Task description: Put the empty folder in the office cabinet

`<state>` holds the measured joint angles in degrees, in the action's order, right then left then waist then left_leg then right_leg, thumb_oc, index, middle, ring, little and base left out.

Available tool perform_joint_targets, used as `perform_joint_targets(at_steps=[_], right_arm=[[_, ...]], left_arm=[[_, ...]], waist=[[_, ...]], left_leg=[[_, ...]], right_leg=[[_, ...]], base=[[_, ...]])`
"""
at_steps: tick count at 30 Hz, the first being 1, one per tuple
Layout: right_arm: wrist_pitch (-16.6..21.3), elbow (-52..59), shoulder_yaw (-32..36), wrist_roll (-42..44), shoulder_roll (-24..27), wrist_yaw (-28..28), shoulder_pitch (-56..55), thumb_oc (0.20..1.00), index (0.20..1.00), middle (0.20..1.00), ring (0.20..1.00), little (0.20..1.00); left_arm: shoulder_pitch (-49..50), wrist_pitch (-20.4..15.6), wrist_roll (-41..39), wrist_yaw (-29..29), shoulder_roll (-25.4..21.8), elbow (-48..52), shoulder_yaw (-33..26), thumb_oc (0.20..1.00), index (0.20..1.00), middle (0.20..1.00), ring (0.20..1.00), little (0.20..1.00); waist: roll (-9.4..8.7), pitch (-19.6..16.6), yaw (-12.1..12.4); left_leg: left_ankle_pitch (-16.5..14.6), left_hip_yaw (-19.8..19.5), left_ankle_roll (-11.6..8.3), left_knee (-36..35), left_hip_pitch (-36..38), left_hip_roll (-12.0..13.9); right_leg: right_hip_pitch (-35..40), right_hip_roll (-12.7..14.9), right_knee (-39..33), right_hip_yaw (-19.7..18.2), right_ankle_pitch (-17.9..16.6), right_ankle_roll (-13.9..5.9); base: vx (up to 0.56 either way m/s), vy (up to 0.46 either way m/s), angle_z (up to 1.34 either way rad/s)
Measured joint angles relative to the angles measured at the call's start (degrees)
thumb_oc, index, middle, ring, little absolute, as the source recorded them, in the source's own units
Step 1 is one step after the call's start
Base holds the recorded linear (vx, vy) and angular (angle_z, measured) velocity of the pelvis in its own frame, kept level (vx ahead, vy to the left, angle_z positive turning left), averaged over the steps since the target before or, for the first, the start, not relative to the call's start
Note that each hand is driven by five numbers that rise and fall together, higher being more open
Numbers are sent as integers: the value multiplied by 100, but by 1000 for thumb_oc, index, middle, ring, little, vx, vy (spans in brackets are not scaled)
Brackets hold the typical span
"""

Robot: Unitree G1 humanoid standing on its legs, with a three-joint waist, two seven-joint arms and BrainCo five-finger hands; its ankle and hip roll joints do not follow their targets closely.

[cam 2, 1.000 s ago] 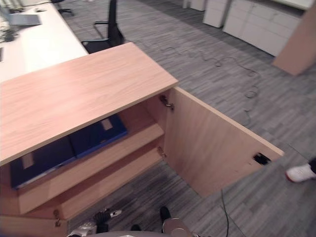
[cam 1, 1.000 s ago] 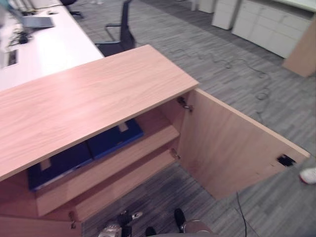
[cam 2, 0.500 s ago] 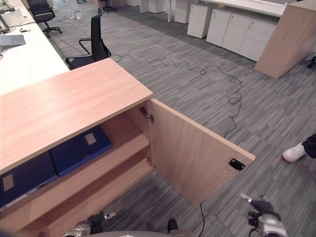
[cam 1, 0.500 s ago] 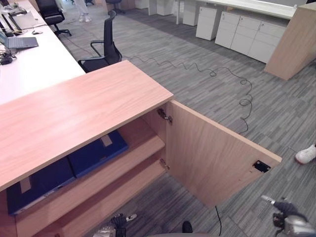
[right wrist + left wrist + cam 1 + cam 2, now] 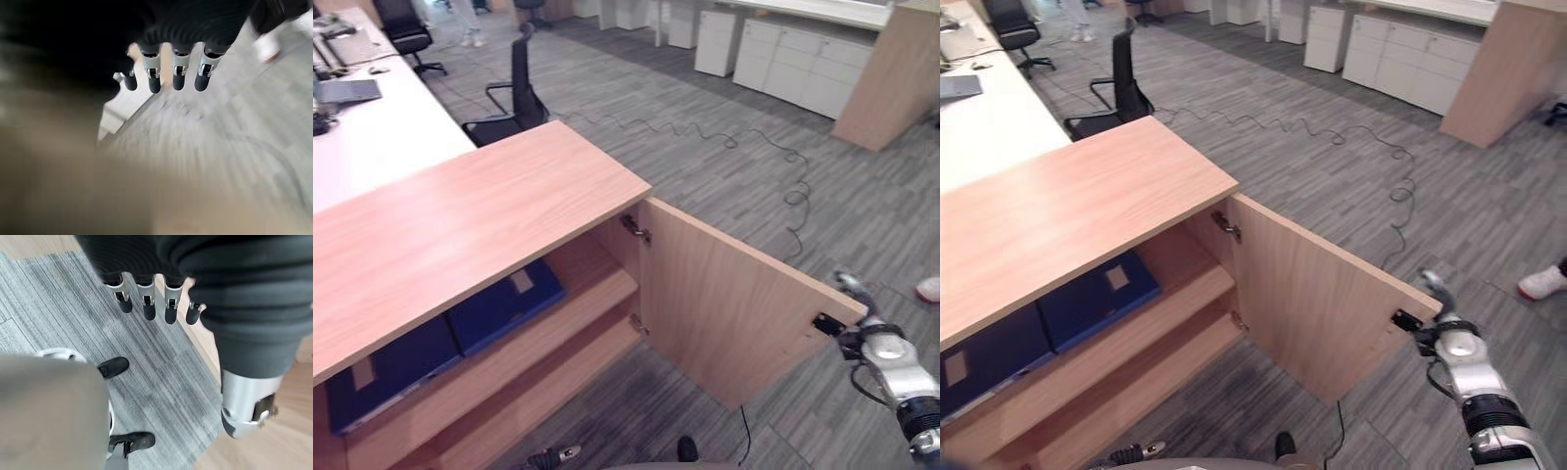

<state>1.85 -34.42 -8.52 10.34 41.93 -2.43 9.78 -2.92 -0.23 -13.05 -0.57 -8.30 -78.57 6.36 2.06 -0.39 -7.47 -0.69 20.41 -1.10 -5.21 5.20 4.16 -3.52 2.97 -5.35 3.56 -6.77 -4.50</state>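
Note:
The wooden office cabinet stands with its right door swung wide open. Two blue folders lie flat on its upper shelf, one toward the middle and one further left. My right hand is raised beside the door's free edge, close to the black latch, fingers straight and holding nothing. Low in front of the cabinet hangs my left hand over the grey carpet, fingers relaxed and empty.
A white desk with a laptop lies behind the cabinet, and a black office chair stands beside it. White drawer units and a wooden panel line the back right. A person's white shoe is on the carpet at right.
My right hand has come up from the lower right to the free edge of the open door. The camera has shifted a little. The folders and the door stay put.

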Motion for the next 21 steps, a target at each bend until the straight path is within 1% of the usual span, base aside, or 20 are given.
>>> perform_joint_targets(at_steps=[2,5,6,8,10,11,12,13,14,15,16,17,18,19,21], right_arm=[[13,166,-224,-26,-79,218,-60,1000,1000,1000,1000,1000],[-60,394,-486,140,-376,233,-115,1000,1000,1000,1000,1000],[-77,589,-706,217,-445,275,-212,1000,1000,1000,1000,1000],[-77,829,-1070,314,-474,516,-261,1000,1000,1000,1000,1000],[-111,1118,-1595,547,-525,684,-262,1000,1000,1000,1000,1000],[-122,1394,-1926,690,-640,771,-249,1000,1000,1000,1000,1000],[-123,1542,-2090,739,-704,835,-235,1000,1000,1000,1000,1000],[-121,1976,-2681,878,-856,1156,-144,1000,1000,1000,1000,1000],[-118,2129,-2923,886,-918,1317,-79,1000,1000,1000,1000,1000],[-111,2258,-3195,891,-1100,1606,-20,1000,1000,1000,1000,1000],[-137,2294,-3294,891,-1367,1651,-21,1000,1000,1000,1000,1000],[-122,2322,-3371,902,-1515,1770,-4,1000,1000,1000,1000,1000],[-120,2327,-3558,940,-1705,1940,70,1000,1000,1000,1000,1000],[-121,2328,-3682,940,-1806,2013,104,1000,1000,1000,1000,1000],[-122,2322,-3766,940,-1894,2126,111,1000,1000,1000,1000,1000]], left_arm=[[-4,0,0,-3,82,5,-51,1000,1000,1000,1000,1000],[57,17,1,0,132,-9,-105,1000,1000,1000,1000,1000],[50,12,0,-10,164,9,-140,1000,1000,1000,1000,1000],[37,10,-2,-5,177,5,-191,1000,1000,1000,1000,1000],[39,10,-2,-8,177,18,-195,1000,1000,1000,1000,1000],[22,9,-6,-9,177,24,-197,1000,1000,1000,1000,1000],[18,9,-8,-11,178,46,-197,1000,1000,1000,1000,1000],[2,3,-20,-11,179,119,-210,1000,1000,1000,1000,1000],[0,-3,-38,-11,180,126,-248,1000,1000,1000,1000,1000],[-27,-5,-94,-15,170,135,-266,1000,1000,1000,1000,1000],[-17,-5,-174,-18,164,150,-368,1000,1000,1000,1000,1000],[8,-3,-222,-26,158,153,-437,1000,1000,1000,1000,1000],[114,-8,-328,-23,126,78,-699,1000,1000,1000,1000,1000],[103,1,-422,-35,87,67,-866,1000,1000,1000,1000,1000],[141,19,-479,-114,-23,-48,-1002,1000,1000,1000,1000,1000]], waist=[[-7,-3,-4],[-45,-10,-59],[-65,-23,-99],[-85,-35,-110],[-102,-45,-107],[-105,-51,-101],[-106,-53,-90],[-112,-75,38],[-119,-84,103],[-137,-127,197],[-162,-165,280],[-182,-185,370],[-233,-226,502],[-294,-266,514],[-373,-306,631]], left_leg=[[-27,38,10,-45,1,10],[-22,126,-6,-46,-10,19],[-11,108,-22,-47,-22,19],[-3,98,-34,-47,-41,27],[16,90,-61,-47,-45,32],[29,83,-85,-47,-57,43],[39,72,-100,-47,-63,44],[61,65,-130,-47,-85,47],[64,61,-135,-46,-79,50],[70,45,-143,-46,-78,53],[79,22,-144,-46,-88,54],[84,16,-148,-45,-88,49],[84,4,-145,-45,-98,31],[88,2,-148,-43,-103,26],[103,-50,-145,-41,-148,3]], right_leg=[[-18,-2,-1,-43,-23,-6],[-95,-31,-2,-142,-74,7],[-116,-33,-1,-142,-89,24],[-162,-39,-2,-170,-113,11],[-189,-45,-1,-171,-139,13],[-204,-57,-2,-175,-152,12],[-209,-63,-1,-171,-155,14],[-240,-75,0,-169,-182,29],[-247,-79,0,-168,-193,21],[-259,-81,1,-159,-196,19],[-257,-79,1,-142,-197,18],[-252,-75,2,-137,-200,14],[-252,-52,10,-119,-206,5],[-254,-65,14,-113,-206,6],[-260,-15,12,-42,-199,15]], base=[[-39,6,-13],[-31,13,-24],[-33,16,-17],[-36,19,-15],[-43,23,-15],[-44,30,-8],[-45,28,-2],[-32,34,2],[-21,21,4],[-19,28,10],[-30,40,10],[-51,66,9],[-40,50,5],[-33,39,12],[-35,23,18]])
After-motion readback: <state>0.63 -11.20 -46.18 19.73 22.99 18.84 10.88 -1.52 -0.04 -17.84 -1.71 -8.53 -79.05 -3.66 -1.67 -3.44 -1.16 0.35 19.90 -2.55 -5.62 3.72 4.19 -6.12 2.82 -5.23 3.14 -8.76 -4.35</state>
